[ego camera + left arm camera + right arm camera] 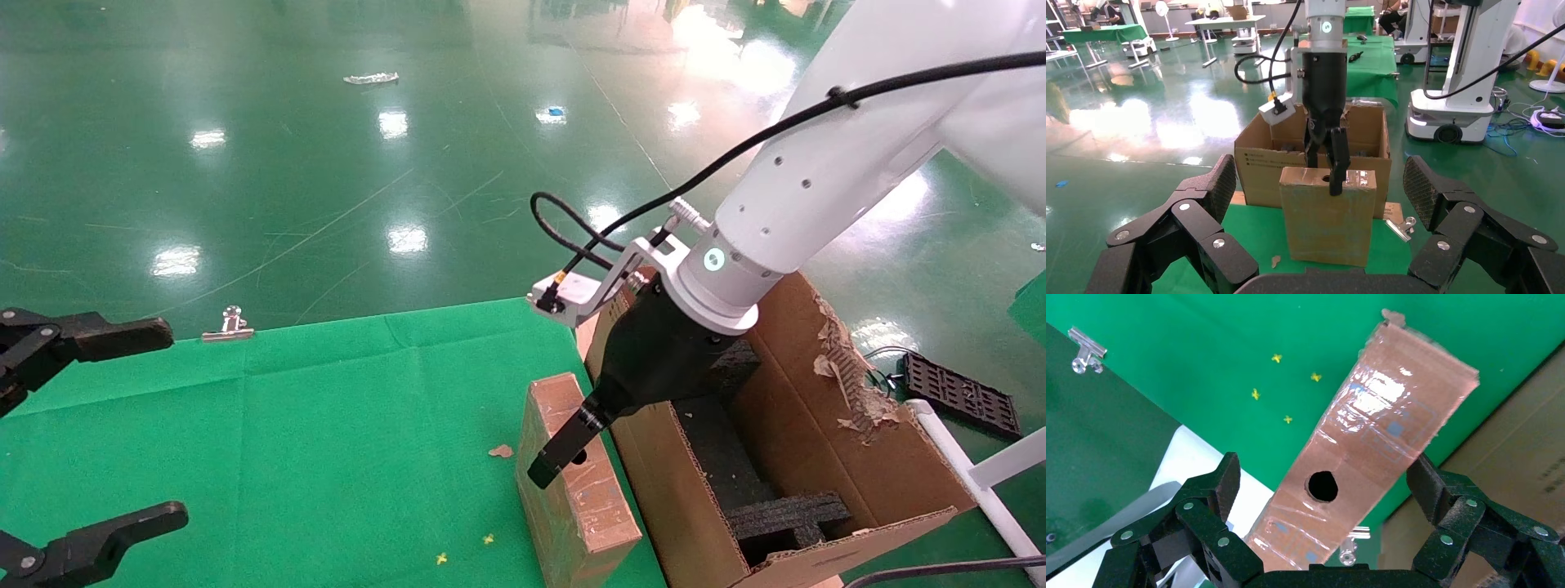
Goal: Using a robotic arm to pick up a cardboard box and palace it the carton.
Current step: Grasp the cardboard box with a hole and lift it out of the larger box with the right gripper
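The small brown cardboard box stands on a narrow side on the green cloth, right beside the carton. Its taped top has a round hole. The white right arm reaches down over it. My right gripper is open and straddles the box's top, one finger in front of the face toward the left arm and one behind. The box lies between the pads with gaps showing. The carton is open, with black foam blocks inside. My left gripper hovers open and empty at the far left.
A metal binder clip lies at the cloth's far edge. The carton's outer flap is torn and ragged. A black grid tray and a white pipe frame stand right of the carton. Green floor lies beyond the table.
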Robot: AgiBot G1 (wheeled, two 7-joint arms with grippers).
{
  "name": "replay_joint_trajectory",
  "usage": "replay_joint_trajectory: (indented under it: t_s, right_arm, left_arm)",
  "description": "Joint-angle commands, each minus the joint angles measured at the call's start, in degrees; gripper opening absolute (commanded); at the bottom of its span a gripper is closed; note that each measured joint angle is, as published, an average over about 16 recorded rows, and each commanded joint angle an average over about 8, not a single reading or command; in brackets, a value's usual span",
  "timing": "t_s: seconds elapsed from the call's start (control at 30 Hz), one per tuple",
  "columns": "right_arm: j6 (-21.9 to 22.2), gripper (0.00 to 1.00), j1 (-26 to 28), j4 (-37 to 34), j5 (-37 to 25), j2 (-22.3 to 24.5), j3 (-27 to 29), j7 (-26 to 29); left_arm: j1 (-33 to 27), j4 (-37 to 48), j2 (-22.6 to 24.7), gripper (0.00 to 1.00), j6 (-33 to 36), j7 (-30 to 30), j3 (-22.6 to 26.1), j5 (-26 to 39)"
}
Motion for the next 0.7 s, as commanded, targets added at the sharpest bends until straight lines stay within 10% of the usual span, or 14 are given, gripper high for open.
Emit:
replay_joint_trajectory:
  t_s: [0.03, 0.23, 0.5, 0.7]
  right_arm:
    - [0.2, 0.71, -0.61, -0.91, -0.06, -0.47, -0.23, 0.19]
    - [0.61, 0.04, -1.44, -0.24, -1.1, -0.94, -0.97, 0.67]
    - [0.84, 0.0, -1.74, 2.34, -2.22, -0.09, -1.73, 2.07]
    - [1.19, 0.0, -1.75, 4.32, -3.24, 0.49, -2.22, 3.12]
  left_arm:
    - [0.0, 0.0, 0.0, 1.0, 0.0, 0.0, 0.01, -0.01]
    - [-0.01, 0.0, -0.01, 0.91, -0.01, 0.02, 0.03, -0.02]
    - [-0.01, 0.0, -0.03, 0.15, -0.03, 0.03, 0.06, -0.04]
    - [-0.02, 0.0, -0.04, 0.0, -0.04, 0.04, 0.09, -0.06]
